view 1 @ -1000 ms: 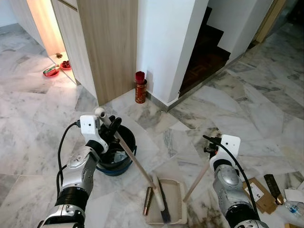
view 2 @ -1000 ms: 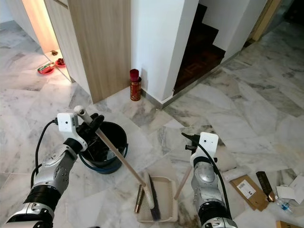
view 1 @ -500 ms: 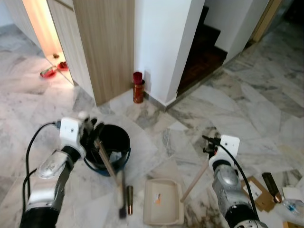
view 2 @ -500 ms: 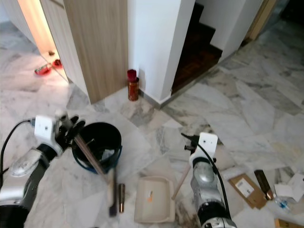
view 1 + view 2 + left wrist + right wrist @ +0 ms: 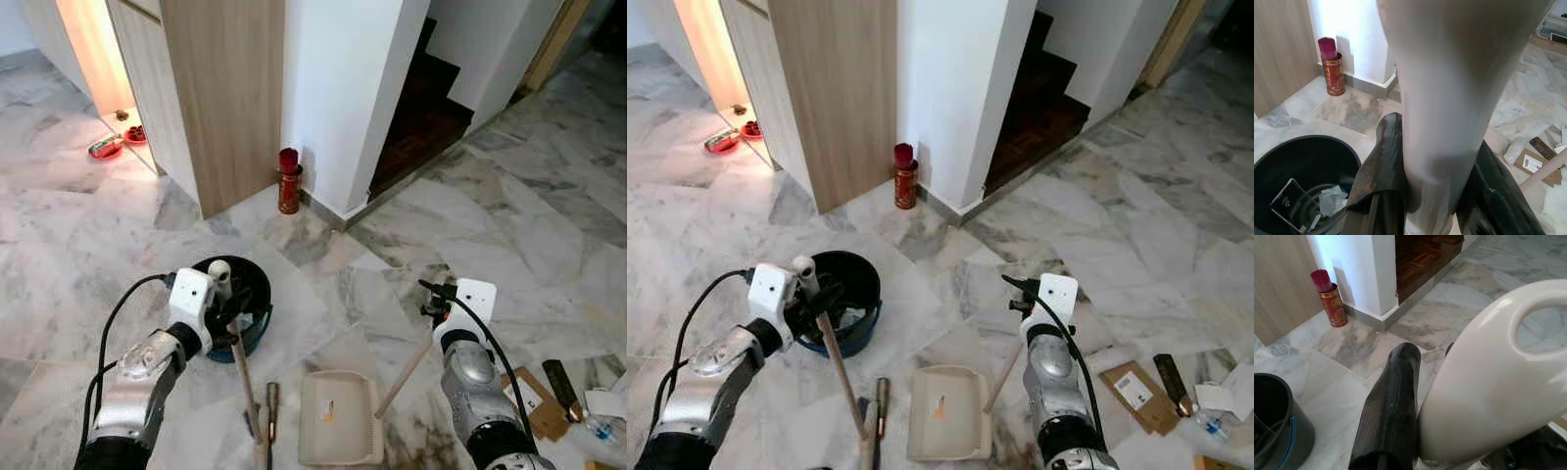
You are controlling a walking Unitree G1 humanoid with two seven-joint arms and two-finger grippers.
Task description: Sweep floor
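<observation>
Left gripper (image 5: 1435,196): closed tight on the pale wooden broom handle (image 5: 838,367), both black fingers (image 5: 1382,161) pressed against the shaft near its white top end.
Black round bin with blue rim (image 5: 850,294): just behind the left gripper, paper scraps seen inside.
Broom: handle slanted down to the grey marble floor (image 5: 549,206), head at the bottom edge beside a brown stick (image 5: 271,411).
Beige plastic dustpan (image 5: 339,417): flat on the floor between the arms, its long handle (image 5: 407,372) held up by the right gripper.
Right gripper (image 5: 1449,421): clamped around the dustpan handle's white looped end.
Red tin (image 5: 288,181): against the white wall.
</observation>
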